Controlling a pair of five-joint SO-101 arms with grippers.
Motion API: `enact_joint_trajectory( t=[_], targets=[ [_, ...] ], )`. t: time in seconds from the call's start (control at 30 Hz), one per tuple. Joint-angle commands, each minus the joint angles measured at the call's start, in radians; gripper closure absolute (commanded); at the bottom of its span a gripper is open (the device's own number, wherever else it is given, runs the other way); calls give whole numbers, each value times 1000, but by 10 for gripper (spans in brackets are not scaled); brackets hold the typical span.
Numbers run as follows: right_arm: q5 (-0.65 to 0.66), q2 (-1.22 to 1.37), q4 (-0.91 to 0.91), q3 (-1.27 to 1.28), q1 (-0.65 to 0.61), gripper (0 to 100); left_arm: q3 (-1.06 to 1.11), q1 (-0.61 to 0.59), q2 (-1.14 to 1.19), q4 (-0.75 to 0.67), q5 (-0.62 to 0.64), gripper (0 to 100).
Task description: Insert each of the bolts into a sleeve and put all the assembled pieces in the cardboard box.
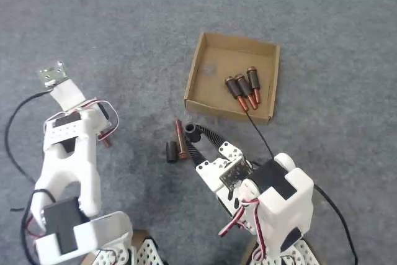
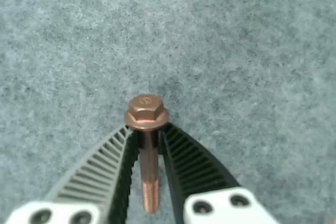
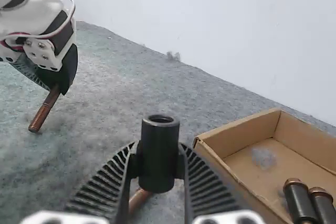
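Caught the left gripper (image 2: 148, 132) pinched shut on a bolt (image 2: 146, 113), gripping the shank right under the hex head. Found the right gripper (image 3: 159, 153) clamped on a sleeve (image 3: 159, 129), held upright with the bore facing up, near the box (image 1: 200, 69). Counted 3 finished pieces (image 1: 243, 88) already in that box, plus 1 spare bolt (image 1: 180, 136) and 1 spare sleeve (image 1: 171, 151) lying side by side on the carpet (image 1: 322, 41), just beside the held sleeve.

Pegged the mating as the risky bit. Saw them well apart, bolt tilted, sleeve vertical, so plenty of room for a bad angle. Worried about catching the threads on the sleeve rim, twisting the bolt in that narrow pinch, or shoving the sleeve down through the grip. Also worried about the right gripper bumping the 2 spares and rolling them off somewhere awkward, given the tight gap down there.
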Motion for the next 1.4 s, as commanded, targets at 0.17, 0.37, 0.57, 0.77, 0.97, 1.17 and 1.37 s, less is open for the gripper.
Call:
enact_joint_trajectory(
  t=[0.17, 0.37, 0.57, 0.77, 0.97, 1.17, 1.37],
  targets=[
    [11, -15, -33, 25, -10, 993, -94, 9, -12, -21, 0, 989],
    [12, -8, -33, 20, -10, 993, -145, 34, -91, -20, 2, 989],
    [14, -8, -33, 20, -8, 993, -81, 201, -338, 55, 2, 989],
    [14, -7, -33, 21, -5, 993, 13, 381, -542, 11, 0, 989],
    [11, -7, -31, 21, -7, 993, 174, 425, -654, -236, 0, 988],
    [8, -7, -30, 17, -8, 993, 346, 534, -743, -431, 2, 988],
    [6, -5, 28, -21, -8, 993, 397, 641, -907, -322, 91, 988]
  ],
)
